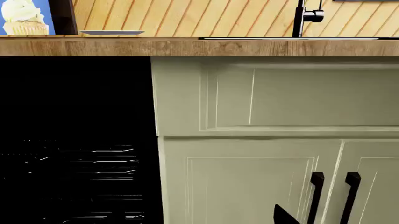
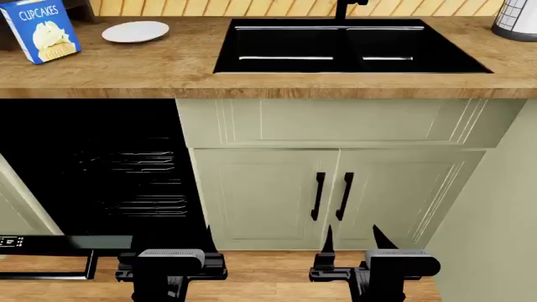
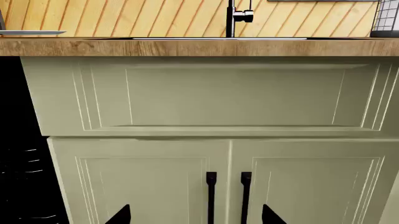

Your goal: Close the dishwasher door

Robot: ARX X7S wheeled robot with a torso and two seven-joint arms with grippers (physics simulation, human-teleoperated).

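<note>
Position is what matters here: the dishwasher door (image 2: 50,242) lies dropped open at the lower left of the head view, a flat black panel with its white control marks and thin bar handle (image 2: 46,275) on the edge facing you, and its long axis runs across the front of the robot, side to side. Above it gapes the dark dishwasher cavity (image 2: 100,170) with its racks.

Your left pincer (image 2: 172,277) sits just beside the door's right end, clearly the nearer of the two. Your right pincer (image 2: 353,242) is well apart from the door, in front of the pale green cabinet doors (image 2: 268,195) under the sink (image 2: 344,47).

The right pincer is spread (both finger tips show apart in its wrist view, framing the cabinet handles). On the left only one finger tip shows in its wrist view, so I cannot tell whether that one is spread or pressed together.

Judging from this, nothing touches the door yet. You would likely need the left arm to go left and low, under the handle edge, then lift up and push toward the table front.
</note>
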